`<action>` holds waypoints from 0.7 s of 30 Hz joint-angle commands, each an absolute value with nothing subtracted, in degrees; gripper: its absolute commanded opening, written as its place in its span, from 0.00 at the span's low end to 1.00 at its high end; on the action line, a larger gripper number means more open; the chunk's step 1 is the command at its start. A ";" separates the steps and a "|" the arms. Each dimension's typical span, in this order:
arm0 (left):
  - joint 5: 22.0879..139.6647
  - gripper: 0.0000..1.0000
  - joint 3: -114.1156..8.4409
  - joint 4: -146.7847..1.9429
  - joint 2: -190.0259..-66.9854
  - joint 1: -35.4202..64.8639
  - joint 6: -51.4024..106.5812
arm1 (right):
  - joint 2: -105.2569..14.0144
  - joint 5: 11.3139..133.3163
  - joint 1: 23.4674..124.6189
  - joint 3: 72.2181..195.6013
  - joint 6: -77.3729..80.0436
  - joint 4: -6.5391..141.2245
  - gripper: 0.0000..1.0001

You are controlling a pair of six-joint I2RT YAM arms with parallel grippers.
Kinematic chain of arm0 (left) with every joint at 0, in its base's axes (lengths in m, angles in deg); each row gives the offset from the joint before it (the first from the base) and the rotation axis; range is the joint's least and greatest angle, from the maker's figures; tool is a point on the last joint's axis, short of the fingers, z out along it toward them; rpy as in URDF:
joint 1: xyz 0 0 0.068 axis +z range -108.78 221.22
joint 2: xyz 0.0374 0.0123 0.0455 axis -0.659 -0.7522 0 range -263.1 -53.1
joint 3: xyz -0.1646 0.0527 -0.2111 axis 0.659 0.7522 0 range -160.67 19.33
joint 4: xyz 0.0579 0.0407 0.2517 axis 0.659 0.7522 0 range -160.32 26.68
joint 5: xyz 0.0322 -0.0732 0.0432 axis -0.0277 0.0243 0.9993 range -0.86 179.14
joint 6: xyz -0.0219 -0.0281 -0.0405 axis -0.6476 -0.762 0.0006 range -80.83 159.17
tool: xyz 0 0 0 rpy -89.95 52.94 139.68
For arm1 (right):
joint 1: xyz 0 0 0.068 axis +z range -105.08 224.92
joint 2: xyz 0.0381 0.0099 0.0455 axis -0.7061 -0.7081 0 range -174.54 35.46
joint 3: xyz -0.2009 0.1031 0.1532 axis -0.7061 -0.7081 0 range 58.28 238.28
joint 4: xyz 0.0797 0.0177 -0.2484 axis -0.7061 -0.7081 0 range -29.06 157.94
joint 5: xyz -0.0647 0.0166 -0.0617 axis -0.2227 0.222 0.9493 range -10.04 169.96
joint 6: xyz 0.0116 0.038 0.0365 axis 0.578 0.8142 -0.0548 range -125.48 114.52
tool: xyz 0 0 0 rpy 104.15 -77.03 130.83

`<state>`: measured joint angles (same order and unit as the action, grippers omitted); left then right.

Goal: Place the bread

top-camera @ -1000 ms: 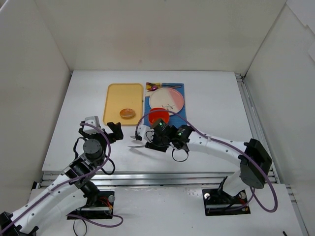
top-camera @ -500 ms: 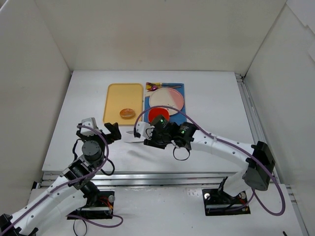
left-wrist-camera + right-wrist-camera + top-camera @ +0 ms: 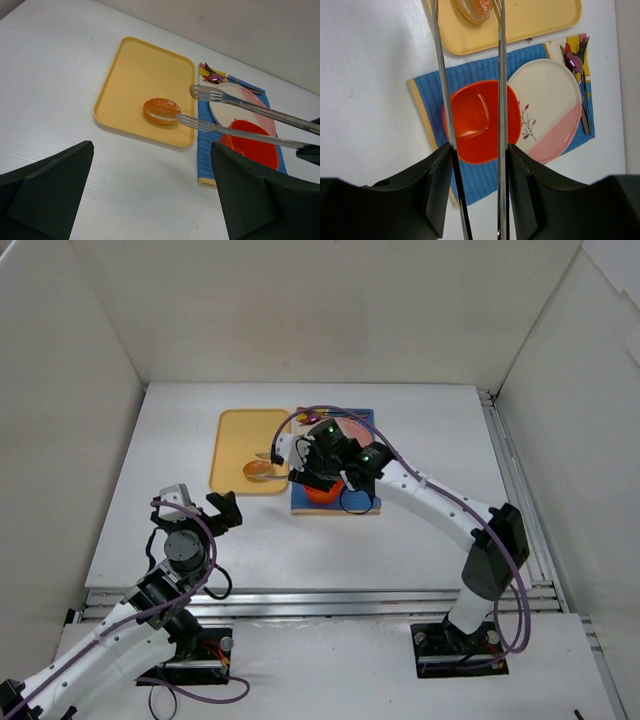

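Observation:
The bread is a small round golden-brown bun lying on the yellow tray; it also shows in the left wrist view and the right wrist view. My right gripper is shut on metal tongs. The tongs' arms are spread. Their tips reach over the tray to the bread, one on each side of it in the right wrist view. I cannot tell if they touch it. My left gripper is open and empty over the near left table.
An orange-red cup and a white-and-pink plate sit on a blue mat right of the tray. Cutlery lies at the mat's far edge. White walls enclose the table.
My right arm has swung away from the near table toward the tray, carrying the tong tips from the bare table to the bread. My left gripper has drawn back slightly.

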<state>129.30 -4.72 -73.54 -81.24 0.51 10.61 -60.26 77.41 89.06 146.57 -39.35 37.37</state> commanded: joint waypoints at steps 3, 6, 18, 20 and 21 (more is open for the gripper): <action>129.92 0.99 -6.07 -76.21 -81.23 0.97 10.25 | -66.21 69.95 85.71 155.12 -43.97 39.81 0.42; 129.48 0.99 -5.98 -76.29 -80.52 0.97 10.43 | -68.42 67.22 84.21 157.67 -44.59 39.81 0.42; 129.22 1.00 -6.33 -76.38 -81.14 0.97 10.87 | -76.07 68.88 83.32 165.93 -46.00 35.17 0.43; 129.04 0.99 -6.33 -76.38 -80.96 0.97 10.96 | -77.04 69.67 83.24 167.61 -46.26 33.84 0.43; 128.95 0.99 -6.42 -76.38 -80.96 0.97 10.87 | -77.48 69.93 83.24 168.22 -46.43 32.36 0.44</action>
<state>129.23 -4.72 -73.56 -80.32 0.51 10.63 -77.62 68.84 83.44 164.16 -45.14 33.90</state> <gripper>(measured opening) 0.996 0.436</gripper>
